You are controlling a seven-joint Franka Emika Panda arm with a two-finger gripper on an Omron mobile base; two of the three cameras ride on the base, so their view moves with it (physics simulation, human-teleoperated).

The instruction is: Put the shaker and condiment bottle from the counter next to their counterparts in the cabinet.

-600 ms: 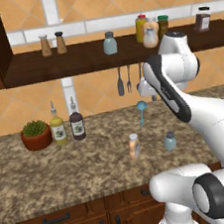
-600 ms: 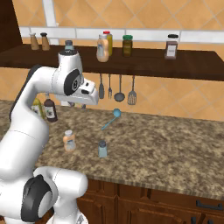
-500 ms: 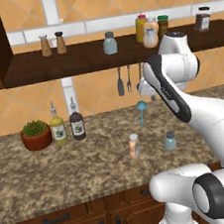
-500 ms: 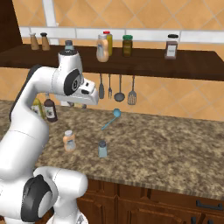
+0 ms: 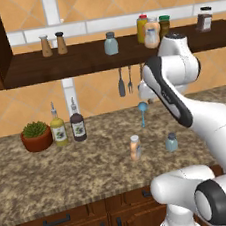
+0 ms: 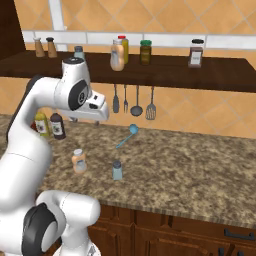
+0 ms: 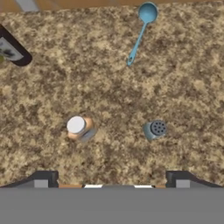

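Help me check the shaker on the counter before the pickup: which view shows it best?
The hand view: it looks straight down on the shaker, showing its holed cap, with the gripper open. Both base views show the shaker small, upright on the counter, from the side.

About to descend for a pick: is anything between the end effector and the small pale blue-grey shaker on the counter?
Nothing visible. The open end effector hangs above the granite counter, with bare stone below it up to the pale blue-grey shaker. The slim peach-orange bottle stands apart, beside it.
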